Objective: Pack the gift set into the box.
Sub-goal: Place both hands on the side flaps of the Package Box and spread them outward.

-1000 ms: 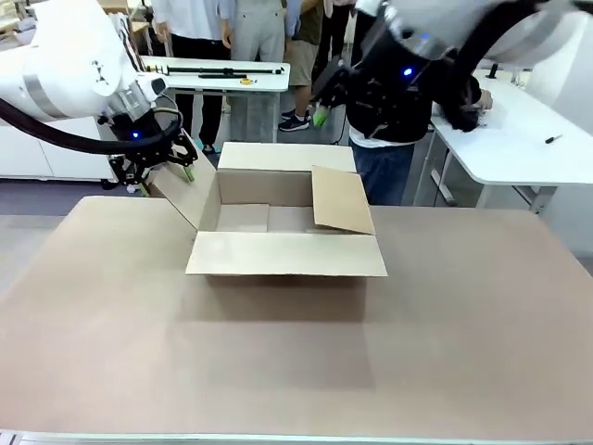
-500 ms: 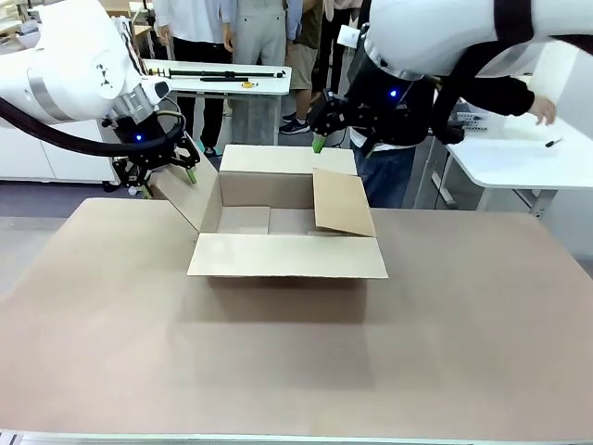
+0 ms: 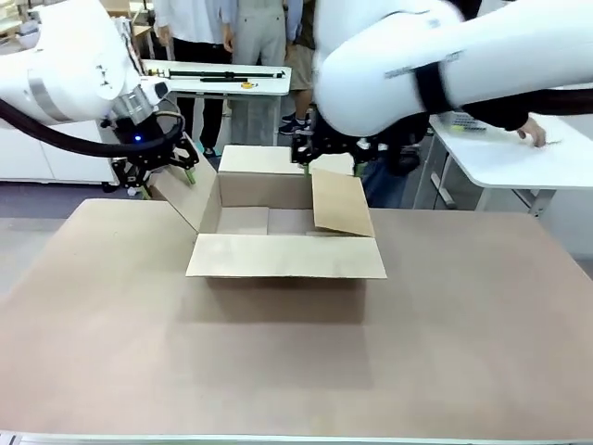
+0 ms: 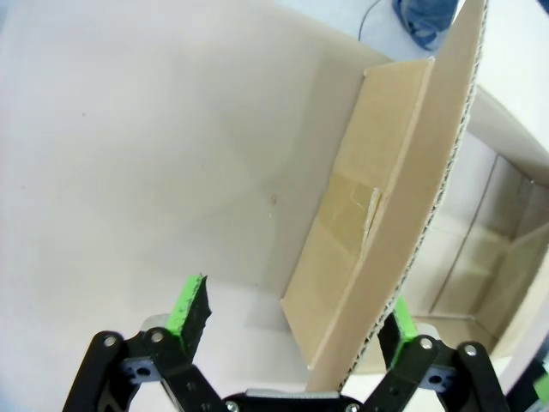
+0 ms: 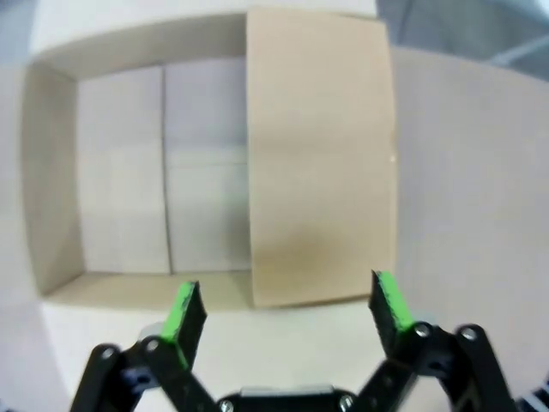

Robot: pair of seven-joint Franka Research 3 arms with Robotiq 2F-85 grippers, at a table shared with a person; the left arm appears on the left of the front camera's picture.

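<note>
The box stands open mid-table, its inside bare; the gift set is out of view. The box's left flap leans outward and its right flap tilts inward over the opening. My left gripper is open and straddles the left flap, whose edge runs close to one finger. My right gripper hovers open over the box's far edge. It looks straight down on the inward right flap and the box floor, with nothing between its fingers.
The brown tabletop spreads wide in front of the box. Beyond the far edge stand white tables and several people. A person's hand rests on the right white table.
My right arm has swung left, from behind the box's far right corner to above its far edge. The left gripper stays at the left flap.
</note>
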